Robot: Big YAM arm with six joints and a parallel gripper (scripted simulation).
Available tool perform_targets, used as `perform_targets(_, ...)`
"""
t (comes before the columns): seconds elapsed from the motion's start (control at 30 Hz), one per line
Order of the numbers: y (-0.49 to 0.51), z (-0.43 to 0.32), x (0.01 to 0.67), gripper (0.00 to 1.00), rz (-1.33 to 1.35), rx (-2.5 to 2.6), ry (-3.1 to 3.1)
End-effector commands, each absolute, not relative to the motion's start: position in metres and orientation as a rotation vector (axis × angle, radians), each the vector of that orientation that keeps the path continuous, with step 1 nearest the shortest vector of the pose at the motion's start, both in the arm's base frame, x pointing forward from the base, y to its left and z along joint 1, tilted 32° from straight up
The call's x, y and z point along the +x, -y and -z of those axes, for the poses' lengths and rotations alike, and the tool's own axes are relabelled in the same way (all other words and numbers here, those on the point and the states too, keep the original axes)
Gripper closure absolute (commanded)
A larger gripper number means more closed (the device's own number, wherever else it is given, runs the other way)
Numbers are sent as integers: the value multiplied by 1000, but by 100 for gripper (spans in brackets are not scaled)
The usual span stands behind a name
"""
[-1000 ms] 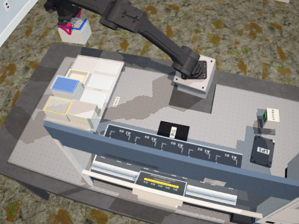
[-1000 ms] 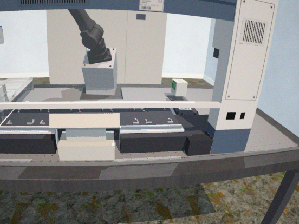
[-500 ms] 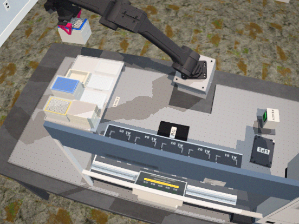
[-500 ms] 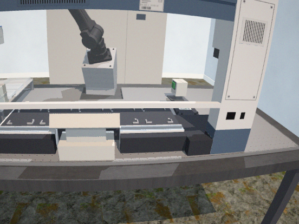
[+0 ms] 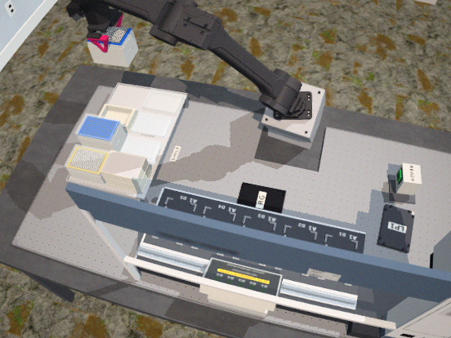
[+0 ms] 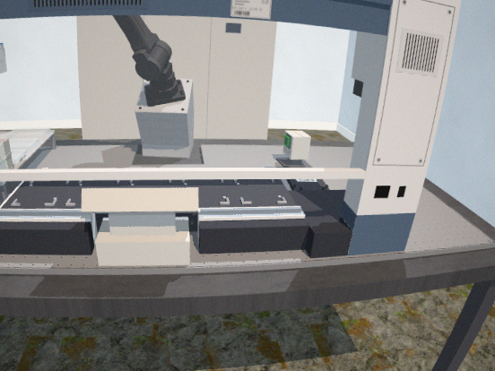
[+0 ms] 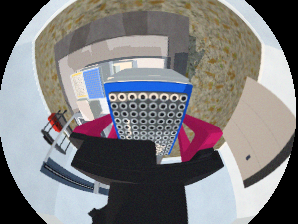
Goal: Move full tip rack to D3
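My gripper [image 5: 107,37], with pink fingers, is shut on a tip rack [image 5: 113,46] with a blue rim and a white body. It holds the rack in the air beyond the table's far left corner, past the SHELF [image 5: 127,134]. In the wrist view the rack [image 7: 148,117] shows pale rings on a grey field across its top, between the pink fingers. I cannot tell whether a clear cover is on it. Deck position D3 [image 5: 261,219] stands empty in the dark deck strip, partly hidden behind the blue gantry beam [image 5: 253,241].
On the SHELF stand a rack with a bare blue plate [image 5: 99,129], a yellow-rimmed rack with tips [image 5: 87,160], a covered pale item [image 5: 125,168], a beige reservoir [image 5: 118,114] and clear-lidded plates [image 5: 151,124]. The RG nest [image 5: 261,197], READY key [image 5: 408,178] and LP1 pad [image 5: 396,228] lie to the right.
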State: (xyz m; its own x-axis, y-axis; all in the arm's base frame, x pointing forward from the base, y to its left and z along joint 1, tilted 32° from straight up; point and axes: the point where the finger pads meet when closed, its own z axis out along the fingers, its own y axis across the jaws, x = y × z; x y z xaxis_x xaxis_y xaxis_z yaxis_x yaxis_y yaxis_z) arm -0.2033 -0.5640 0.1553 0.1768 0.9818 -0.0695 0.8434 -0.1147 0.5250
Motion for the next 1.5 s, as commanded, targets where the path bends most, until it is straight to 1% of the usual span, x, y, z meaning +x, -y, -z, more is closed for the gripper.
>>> perform_targets(0.0, 570, -197, -232, 100, -279, 1990, -1702)
perform_targets(1.43, 570, -197, -232, 100, -279, 1990, -1702)
perform_targets(1.47, 556, -181, -226, 100, -313, 2000, -1699)
